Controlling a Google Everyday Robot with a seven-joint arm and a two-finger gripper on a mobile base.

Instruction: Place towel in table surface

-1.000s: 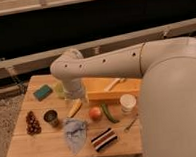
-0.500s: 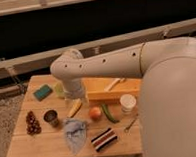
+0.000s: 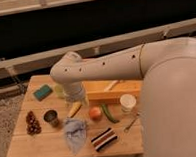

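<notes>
Towel (image 3: 74, 135) crumpled on table (image 3: 25, 147): likely soft, light, limp; pinch 1 raised fold. Gripper (image 3: 76, 100) hangs mid-table beyond it, state: part open

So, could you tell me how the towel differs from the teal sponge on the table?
The towel is pale blue and crumpled in a heap; the sponge is darker teal, a flat block. The towel lies near the front edge, the sponge at the back left corner. The towel covers more area than the sponge. Both rest on the wooden table; the hand hangs above it, behind the towel.
</notes>
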